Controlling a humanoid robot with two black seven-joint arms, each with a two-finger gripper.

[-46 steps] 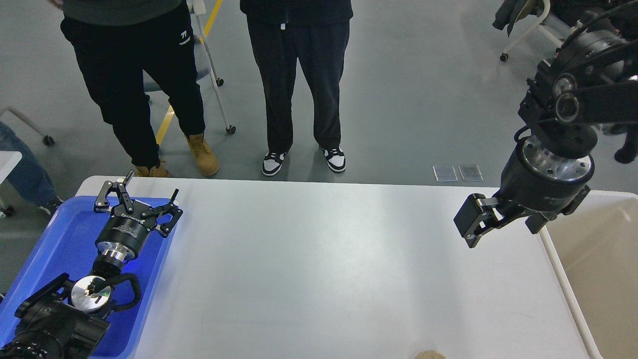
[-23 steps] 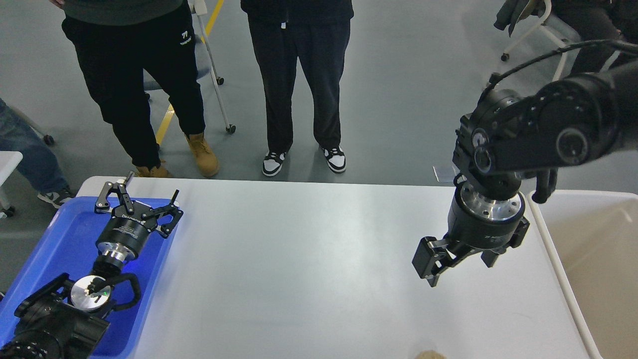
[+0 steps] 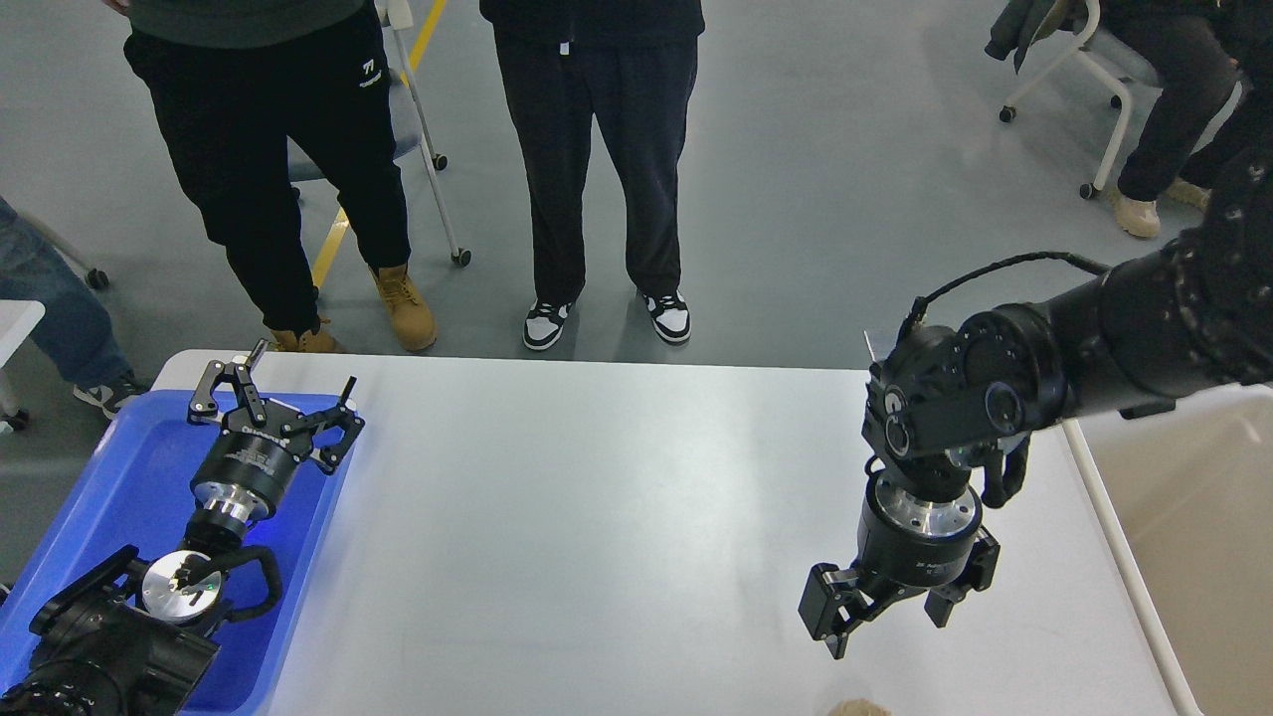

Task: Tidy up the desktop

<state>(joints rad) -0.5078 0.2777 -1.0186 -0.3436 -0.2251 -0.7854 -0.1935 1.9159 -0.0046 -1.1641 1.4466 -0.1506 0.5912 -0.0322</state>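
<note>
The desktop (image 3: 597, 517) is a wide matte white-grey tabletop that fills the middle of the head view. A small tan thing (image 3: 855, 708) peeks in at its front edge, mostly cut off by the frame. My right gripper (image 3: 883, 612) points down over the desktop's right front part, just above and behind the tan thing. It is open and holds nothing. My left gripper (image 3: 283, 388) hovers over the far right corner of the blue tray (image 3: 119, 477). It is open and empty.
A beige bin (image 3: 1193, 517) stands against the desktop's right edge. The blue tray lies along the left edge. Two people (image 3: 597, 149) stand close behind the far edge. Another sits on a wheeled chair (image 3: 1104, 109) at the back right.
My right arm has swung left from beside the bin, come nearer and dropped lower over the desktop's right front. The left arm has not moved.
</note>
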